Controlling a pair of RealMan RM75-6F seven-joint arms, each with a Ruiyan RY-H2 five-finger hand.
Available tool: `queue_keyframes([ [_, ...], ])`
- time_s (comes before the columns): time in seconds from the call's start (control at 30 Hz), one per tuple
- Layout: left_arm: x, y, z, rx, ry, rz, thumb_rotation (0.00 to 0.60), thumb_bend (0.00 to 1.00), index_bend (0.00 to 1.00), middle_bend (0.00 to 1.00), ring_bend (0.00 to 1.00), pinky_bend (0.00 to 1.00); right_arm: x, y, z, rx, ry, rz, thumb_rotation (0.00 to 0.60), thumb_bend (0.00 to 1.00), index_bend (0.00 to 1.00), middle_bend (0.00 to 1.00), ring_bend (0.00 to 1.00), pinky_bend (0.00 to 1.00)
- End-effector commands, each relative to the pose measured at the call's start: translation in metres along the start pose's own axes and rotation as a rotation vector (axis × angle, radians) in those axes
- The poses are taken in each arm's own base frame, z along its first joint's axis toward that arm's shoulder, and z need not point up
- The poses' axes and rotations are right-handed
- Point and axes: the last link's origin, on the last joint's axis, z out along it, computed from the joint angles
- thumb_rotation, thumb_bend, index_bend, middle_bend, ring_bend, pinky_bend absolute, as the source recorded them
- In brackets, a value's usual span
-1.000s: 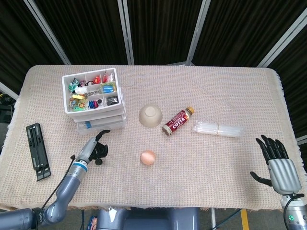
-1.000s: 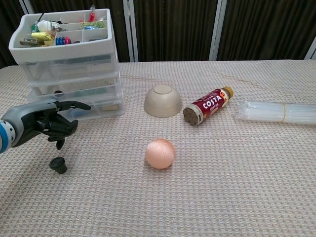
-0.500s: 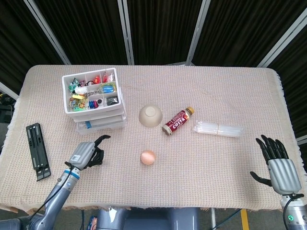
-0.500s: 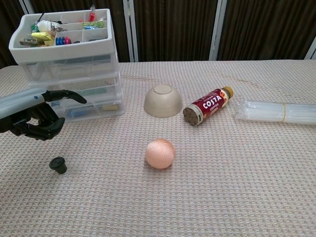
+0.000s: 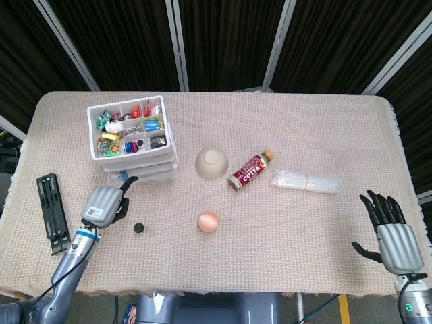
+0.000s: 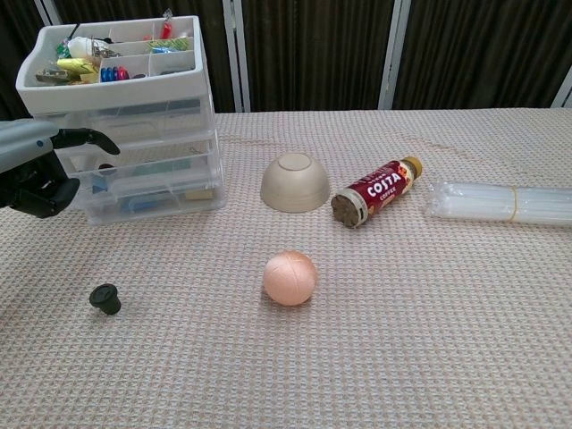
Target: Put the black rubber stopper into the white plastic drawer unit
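Observation:
The black rubber stopper [image 5: 138,228] [image 6: 105,298] lies alone on the cloth, in front of the white plastic drawer unit [image 5: 145,173] [image 6: 152,107]. The unit's drawers look closed, and its top tray is full of small items. My left hand [image 5: 104,202] [image 6: 36,179] hovers left of the stopper, close to the unit's lower front. It holds nothing; most fingers are curled in and one reaches toward the drawers. My right hand [image 5: 391,233] hovers over the table's right front edge with its fingers spread, empty, seen only in the head view.
An upturned beige bowl [image 5: 212,163] [image 6: 293,181], a Costa bottle [image 5: 248,170] [image 6: 375,192] on its side and a pink ball [image 5: 208,221] [image 6: 290,276] occupy the middle. A clear pack of tubes [image 5: 307,181] [image 6: 500,203] lies right. A black folded stand [image 5: 52,212] lies far left.
My left hand has drawn back from above the stopper, moving left and toward the drawer unit. The stopper stays on the cloth. The right hand has not moved.

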Motion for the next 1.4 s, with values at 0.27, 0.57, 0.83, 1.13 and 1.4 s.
queue_keyframes([
  [0.27,0.005,-0.017,0.013,0.108,-0.029,0.042,0.6,0.68,0.18,0.91,0.87,0.65,0.0,0.0,0.0,-0.002,-0.002,0.0,0.6,0.06,0.06,0.0,0.0,0.0],
  [0.57,-0.004,-0.019,0.014,0.144,-0.107,-0.005,0.6,0.68,0.25,0.91,0.87,0.65,0.0,0.0,0.0,-0.004,-0.001,0.001,0.6,0.06,0.06,0.0,0.0,0.0],
  [0.83,-0.004,-0.011,0.005,0.12,-0.118,-0.061,0.6,0.69,0.34,0.91,0.87,0.65,0.001,0.0,0.0,-0.004,0.001,0.002,0.6,0.06,0.06,0.0,0.0,0.0],
  [1.13,-0.005,-0.007,-0.014,0.086,-0.131,-0.089,0.6,0.69,0.34,0.91,0.87,0.65,0.001,0.0,0.0,-0.003,0.003,0.006,0.6,0.06,0.06,0.0,0.0,0.0],
  [1.4,-0.007,-0.001,-0.026,0.038,-0.136,-0.082,0.6,0.69,0.32,0.9,0.86,0.65,0.001,0.0,0.0,-0.004,0.004,0.005,0.6,0.06,0.06,0.0,0.0,0.0],
])
